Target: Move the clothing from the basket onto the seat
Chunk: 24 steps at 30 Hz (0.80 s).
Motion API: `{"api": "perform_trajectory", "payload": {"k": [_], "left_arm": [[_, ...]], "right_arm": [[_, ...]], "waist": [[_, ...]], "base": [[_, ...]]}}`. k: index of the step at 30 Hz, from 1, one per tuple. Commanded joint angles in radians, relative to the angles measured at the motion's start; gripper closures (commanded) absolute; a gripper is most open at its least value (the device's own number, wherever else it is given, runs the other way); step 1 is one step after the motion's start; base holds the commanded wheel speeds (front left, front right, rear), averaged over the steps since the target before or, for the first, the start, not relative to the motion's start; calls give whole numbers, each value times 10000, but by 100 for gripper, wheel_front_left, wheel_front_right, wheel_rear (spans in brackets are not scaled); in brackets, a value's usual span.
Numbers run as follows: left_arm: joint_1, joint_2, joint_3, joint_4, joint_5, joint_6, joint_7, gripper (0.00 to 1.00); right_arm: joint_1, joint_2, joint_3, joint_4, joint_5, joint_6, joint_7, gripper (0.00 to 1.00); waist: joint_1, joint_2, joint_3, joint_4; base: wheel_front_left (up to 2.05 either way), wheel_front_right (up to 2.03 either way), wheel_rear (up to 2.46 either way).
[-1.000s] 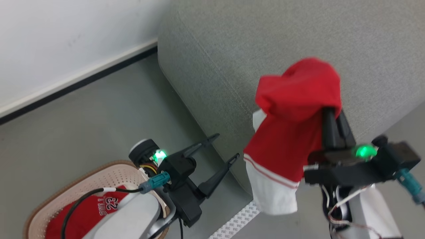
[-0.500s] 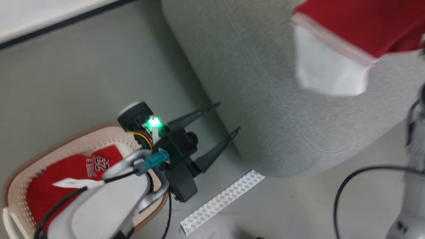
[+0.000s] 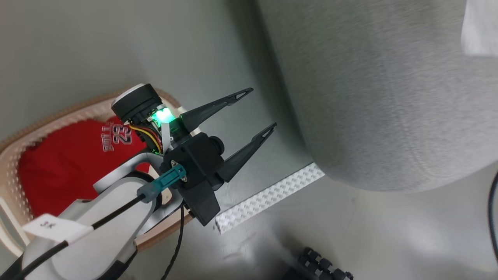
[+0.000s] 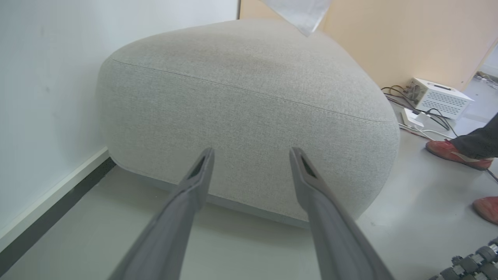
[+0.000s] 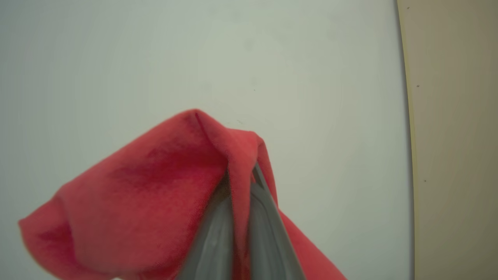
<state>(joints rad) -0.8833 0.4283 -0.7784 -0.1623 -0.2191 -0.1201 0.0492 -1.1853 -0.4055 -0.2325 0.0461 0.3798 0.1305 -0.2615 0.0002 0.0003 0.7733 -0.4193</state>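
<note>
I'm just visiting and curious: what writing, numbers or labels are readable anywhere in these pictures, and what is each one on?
"23": white print on the red garment in the basket, seen turned round.
Small lettering beside that number: too blurred to read.
"3K", roughly: on the white tag around a black cable.
White box by the wall: nothing legible.

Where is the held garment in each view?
Head view: garment, white end in top right corner, over sofa.
Left wrist view: white tip at top edge, above the sofa.
Right wrist view: red, lower centre, pinched by right gripper.
Landmark in head and left wrist views: the sofa.
</note>
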Motion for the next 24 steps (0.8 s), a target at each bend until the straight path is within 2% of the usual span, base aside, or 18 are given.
{"api": "perform_trajectory", "payload": {"k": [1, 5, 9, 18, 24], "left_arm": [[-31, 82, 32, -101, -1, 59, 76, 0], [27, 205, -13, -244, 38, 81, 173, 0], [173, 338, -15, -365, 17, 137, 249, 0], [406, 509, 101, -463, -173, 356, 213, 0], [532, 577, 103, -378, -231, 487, 185, 0]], "right_arm": [[-198, -191, -155, 60, -36, 4, -43, 100], [-359, -483, -374, 509, -261, 4, -43, 100], [-130, -558, -528, 1507, -667, 4, -45, 100], [73, 604, -1796, 4582, -1948, 4, -42, 100], [102, 1170, -1804, 6105, -2575, 4, -43, 100]], "waist": [[-2, -3, 883, 537], [-2, -3, 1149, 593], [-2, -3, 1255, 600], [-2, -3, 1143, 579], [-2, -3, 964, 548]], "base": [[0, 0, 0], [0, 0, 0], [0, 0, 0], [0, 0, 0], [0, 0, 0]]}}
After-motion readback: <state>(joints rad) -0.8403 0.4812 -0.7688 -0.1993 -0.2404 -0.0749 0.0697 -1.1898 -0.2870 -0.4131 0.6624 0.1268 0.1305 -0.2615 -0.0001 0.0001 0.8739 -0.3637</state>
